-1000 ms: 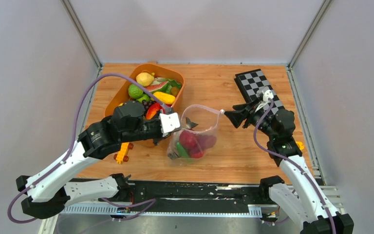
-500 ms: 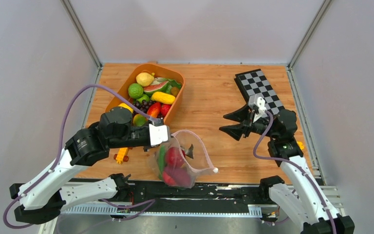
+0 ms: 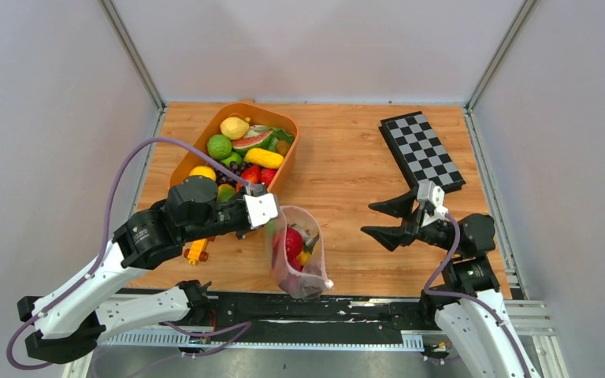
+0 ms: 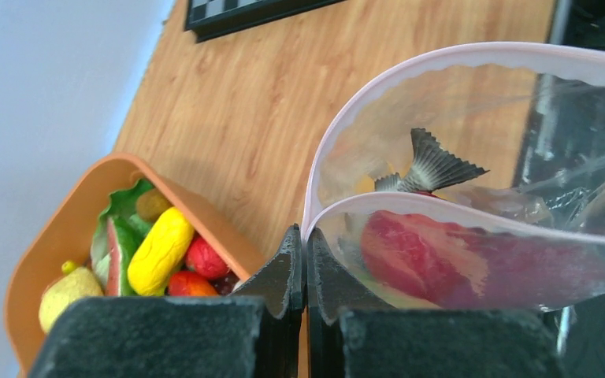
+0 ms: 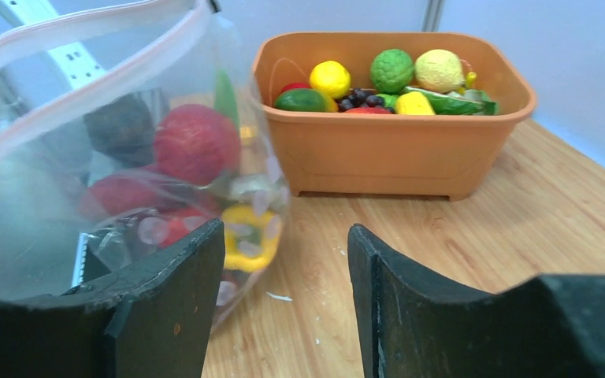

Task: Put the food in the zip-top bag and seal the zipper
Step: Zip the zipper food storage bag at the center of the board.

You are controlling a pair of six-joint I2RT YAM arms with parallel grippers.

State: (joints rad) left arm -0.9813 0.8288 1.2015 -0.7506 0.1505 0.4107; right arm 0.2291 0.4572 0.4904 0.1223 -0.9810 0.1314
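Note:
My left gripper (image 3: 276, 217) is shut on one end of the zip-top bag's (image 3: 298, 260) mouth and holds the bag up at the table's near edge. The zipper (image 4: 441, 57) gapes open in a wide loop. Inside the bag are red food pieces (image 4: 441, 256), a grey fish tail (image 4: 433, 165) and a yellow pepper (image 5: 248, 236). In the left wrist view my fingertips (image 4: 305, 240) pinch the zipper strip. My right gripper (image 3: 368, 220) is open and empty, to the right of the bag and apart from it. In the right wrist view the bag (image 5: 87, 173) is just left of my open gripper (image 5: 287, 236).
The orange tub (image 3: 287, 164) with more toy food stands at the back left, and shows in the right wrist view (image 5: 394, 161). A yellow toy car (image 3: 197, 250) lies under my left arm. A checkerboard (image 3: 423, 150) lies at the back right.
My right gripper stayed open and moved toward the near side. My left gripper kept hold of the bag, which now hangs narrower.

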